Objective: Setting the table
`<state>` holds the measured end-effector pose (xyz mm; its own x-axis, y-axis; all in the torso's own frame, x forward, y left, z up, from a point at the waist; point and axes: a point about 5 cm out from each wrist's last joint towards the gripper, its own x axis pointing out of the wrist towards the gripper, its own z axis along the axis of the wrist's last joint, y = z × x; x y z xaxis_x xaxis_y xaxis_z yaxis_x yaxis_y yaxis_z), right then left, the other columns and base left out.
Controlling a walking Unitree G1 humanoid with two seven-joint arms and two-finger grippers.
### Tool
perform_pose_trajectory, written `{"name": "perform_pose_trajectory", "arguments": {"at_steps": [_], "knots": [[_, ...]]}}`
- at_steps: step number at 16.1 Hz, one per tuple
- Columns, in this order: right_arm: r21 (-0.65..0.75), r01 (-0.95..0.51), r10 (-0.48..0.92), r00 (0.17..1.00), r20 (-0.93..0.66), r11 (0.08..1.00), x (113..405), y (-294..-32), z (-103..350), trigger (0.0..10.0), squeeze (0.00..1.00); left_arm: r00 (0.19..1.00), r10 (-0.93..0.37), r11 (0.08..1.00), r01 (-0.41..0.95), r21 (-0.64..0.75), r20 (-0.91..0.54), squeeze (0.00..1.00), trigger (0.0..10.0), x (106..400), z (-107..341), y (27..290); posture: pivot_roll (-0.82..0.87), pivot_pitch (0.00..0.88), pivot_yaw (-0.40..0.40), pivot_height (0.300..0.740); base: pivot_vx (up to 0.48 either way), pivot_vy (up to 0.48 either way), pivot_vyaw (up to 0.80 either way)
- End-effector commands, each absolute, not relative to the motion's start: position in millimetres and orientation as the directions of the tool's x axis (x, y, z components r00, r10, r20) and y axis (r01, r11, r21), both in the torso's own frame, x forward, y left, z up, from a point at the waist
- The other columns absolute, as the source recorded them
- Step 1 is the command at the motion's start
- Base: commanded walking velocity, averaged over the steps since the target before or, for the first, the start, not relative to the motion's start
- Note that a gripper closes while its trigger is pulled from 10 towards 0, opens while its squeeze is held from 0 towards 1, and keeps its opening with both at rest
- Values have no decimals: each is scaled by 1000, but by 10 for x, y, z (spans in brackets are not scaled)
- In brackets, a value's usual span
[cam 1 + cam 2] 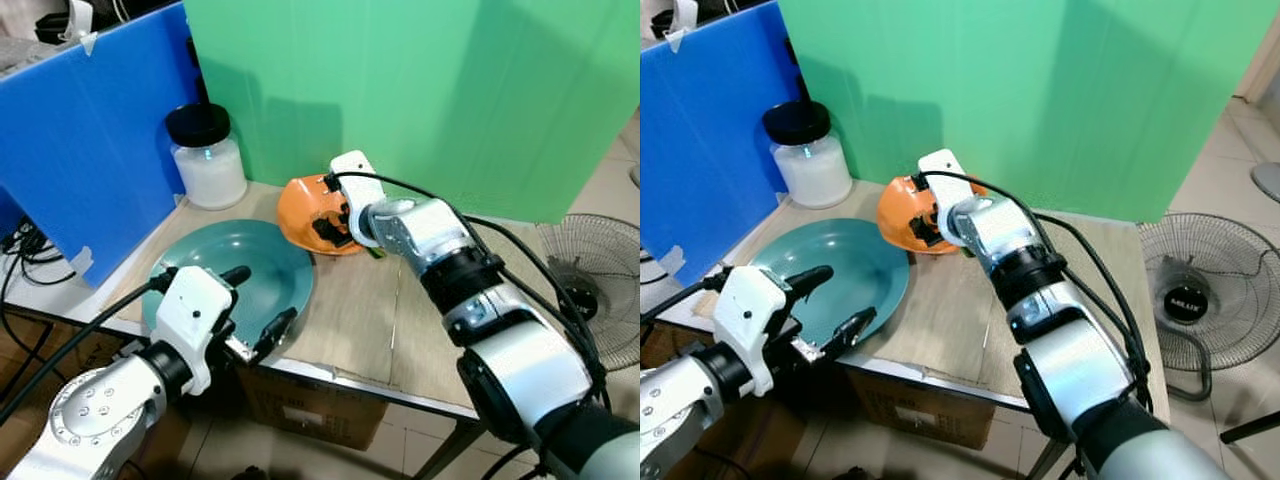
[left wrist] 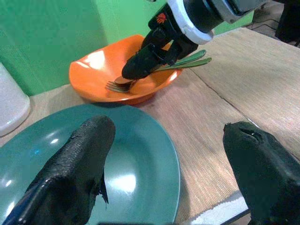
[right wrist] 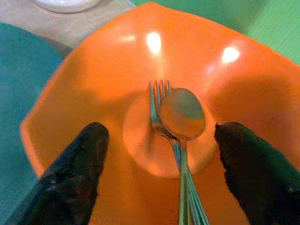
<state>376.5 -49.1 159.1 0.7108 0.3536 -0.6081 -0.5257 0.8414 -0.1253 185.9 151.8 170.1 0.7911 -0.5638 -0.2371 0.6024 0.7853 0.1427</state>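
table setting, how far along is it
Early. Done: the teal plate lies flat on the table, with the orange bowl beside it. In hand: the right gripper is open inside the bowl, its fingers either side of the fork and spoon, not yet closed on them. The left gripper hovers open over the plate's near edge. Left: lifting the cutlery out and laying it by the plate.

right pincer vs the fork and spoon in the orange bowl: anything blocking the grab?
Nothing visible does. The right pincer is open inside the orange bowl, one finger on each side of the fork and the spoon lying on it, with bare bowl between fingers and cutlery.
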Motion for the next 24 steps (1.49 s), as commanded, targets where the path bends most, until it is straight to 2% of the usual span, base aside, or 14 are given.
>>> {"name": "perform_pose_trajectory", "arguments": {"at_steps": [1, 2, 3, 8, 9, 11, 13, 14, 15, 16, 17, 20, 21, 24], "knots": [[-139, -529, 359, 723, -590, 837, 3798, -459, 1674, 1686, 0, 780, -579, 771, 618, 150, -236, 0, 10000, 1840, 1730, 1499, 19, 0, 41, 740, 0, 0, 0], [-152, -528, 349, 724, -595, 835, 3818, -466, 1676, 1176, 0, 779, -581, 770, 620, 148, -237, 0, 10000, 1837, 1728, 1494, 20, 0, 39, 740, 0, 0, 0], [-163, -525, 338, 724, -602, 835, 3835, -479, 1674, 157, 0, 777, -582, 770, 621, 146, -239, 0, 10000, 1834, 1726, 1491, 20, 0, 38, 740, 0, 0, 0], [-171, -526, 303, 693, -654, 833, 3862, -610, 1604, 0, 0, 764, -594, 760, 636, 136, -251, 0, 10000, 1811, 1713, 1478, 20, 0, 39, 740, 0, 0, 0], [-170, -531, 298, 681, -669, 831, 3859, -631, 1577, 588, 0, 760, -598, 756, 640, 135, -255, 0, 10000, 1808, 1711, 1475, 20, 0, 39, 740, 0, 0, 0], [-166, -550, 293, 647, -704, 818, 3839, -657, 1515, 2824, 0, 753, -604, 750, 648, 133, -260, 0, 10000, 1804, 1707, 1473, 19, 0, 41, 740, 0, 0, 0], [-163, -539, 284, 649, -706, 826, 3839, -677, 1492, 3569, 0, 752, -605, 749, 649, 133, -262, 0, 10000, 1799, 1707, 1473, 20, 0, 42, 740, 0, 0, 0], [-162, -539, 284, 647, -707, 826, 3840, -679, 1490, 3529, 0, 751, -605, 749, 650, 133, -263, 0, 10000, 1799, 1708, 1473, 20, 0, 42, 740, 0, 0, 0], [-159, -539, 285, 646, -708, 827, 3840, -679, 1489, 2549, 0, 751, -606, 748, 650, 134, -263, 0, 10000, 1800, 1710, 1471, 20, 0, 42, 740, 0, 0, 0], [-155, -542, 290, 644, -707, 826, 3842, -671, 1493, 2235, 0, 751, -605, 748, 650, 135, -263, 0, 10000, 1802, 1711, 1471, 20, 0, 42, 740, 0, 0, 0], [-154, -545, 294, 644, -706, 824, 3844, -663, 1497, 1373, 0, 752, -605, 748, 650, 135, -263, 0, 10000, 1803, 1712, 1471, 20, 0, 42, 740, 0, 0, 0], [-146, -557, 314, 643, -698, 817, 3849, -620, 1529, 667, 0, 751, -606, 747, 651, 137, -261, 0, 10000, 1795, 1715, 1472, 23, 0, 40, 740, 0, 0, 0], [-146, -562, 319, 643, -697, 814, 3851, -612, 1538, 0, 0, 751, -607, 746, 651, 138, -262, 0, 10000, 1795, 1715, 1470, 22, 0, 40, 740, 0, 0, 0], [-147, -569, 326, 643, -693, 809, 3857, -605, 1550, 0, 0, 751, -607, 746, 651, 140, -259, 0, 10000, 1798, 1721, 1464, 22, 0, 39, 740, 0, 0, 0]]}}
